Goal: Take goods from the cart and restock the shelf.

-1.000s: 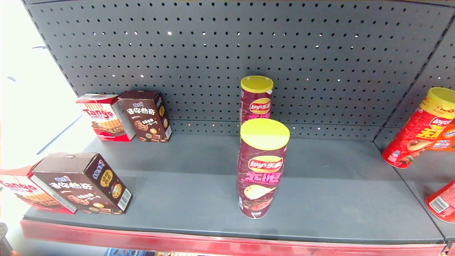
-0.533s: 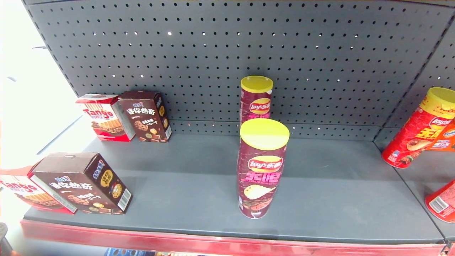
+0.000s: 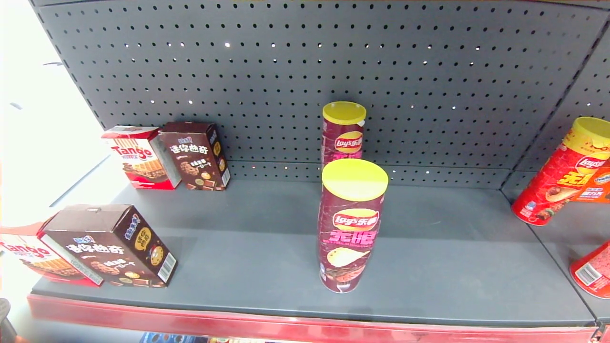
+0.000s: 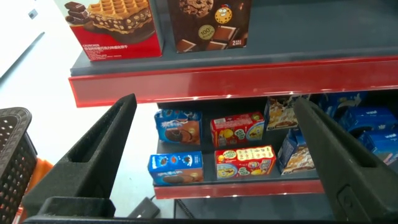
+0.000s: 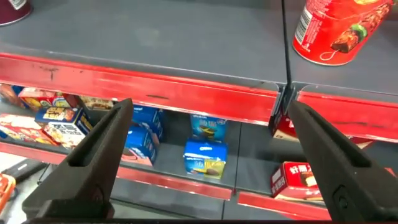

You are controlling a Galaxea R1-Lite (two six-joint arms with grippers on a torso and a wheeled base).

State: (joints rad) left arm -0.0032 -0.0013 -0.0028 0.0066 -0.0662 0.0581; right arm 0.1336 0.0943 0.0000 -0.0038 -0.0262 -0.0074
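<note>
Here, the dark grey metal shelf with a red front lip point(image 3: 452, 267) is holding a maroon chip tube with a yellow lid point(image 3: 350, 228) upright near its front, a second such tube point(image 3: 344, 131) standing right behind it, brown cookie boxes point(image 3: 114, 245) and red wafer boxes point(image 3: 140, 157) sitting at the left. The left gripper point(image 4: 214, 104) is hanging before the red lip with fingers spread wide and nothing between them, and the right gripper point(image 5: 211, 107) is likewise gaping empty before the lip.

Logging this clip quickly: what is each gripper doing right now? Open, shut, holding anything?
The black left gripper is open, holding nothing.
The black right gripper is open, holding nothing.
</note>
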